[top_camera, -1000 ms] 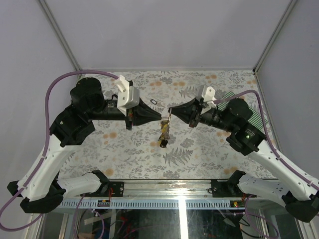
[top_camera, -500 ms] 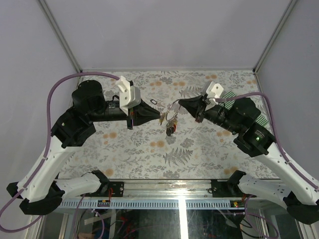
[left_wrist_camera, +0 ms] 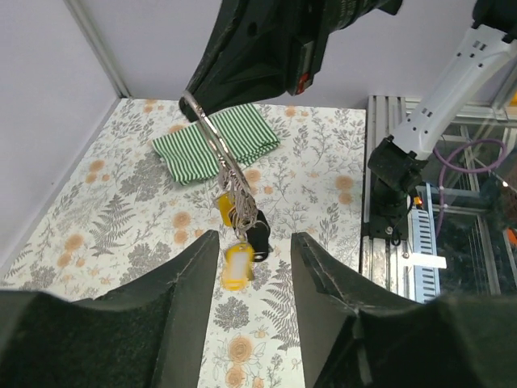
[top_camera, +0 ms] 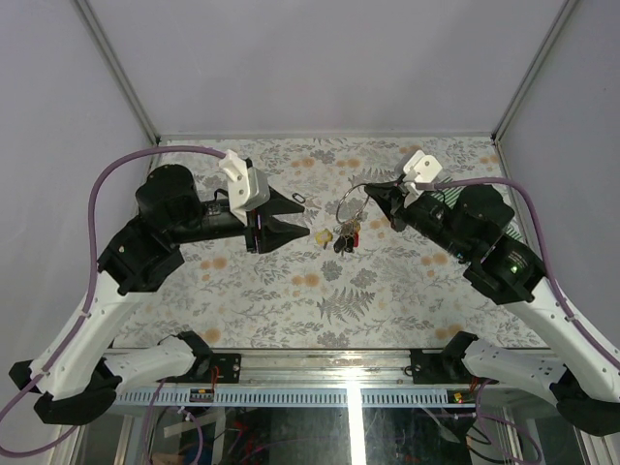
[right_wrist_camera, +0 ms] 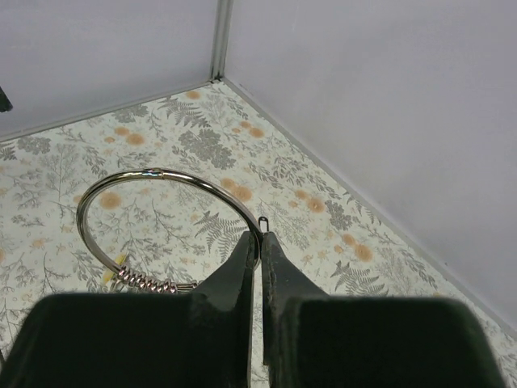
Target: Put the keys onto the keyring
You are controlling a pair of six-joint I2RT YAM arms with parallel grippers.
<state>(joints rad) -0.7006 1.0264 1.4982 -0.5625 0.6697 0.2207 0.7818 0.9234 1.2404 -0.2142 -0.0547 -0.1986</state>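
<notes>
Keys [top_camera: 346, 234] dangle from keyring [right_wrist_camera: 153, 172] — right claw [right_wrist_camera: 258, 242] pinches it, left claw [top_camera: 306, 217] spread open.

No readable text, label, brand, number or sign in any view; small markings too blurred.
</notes>
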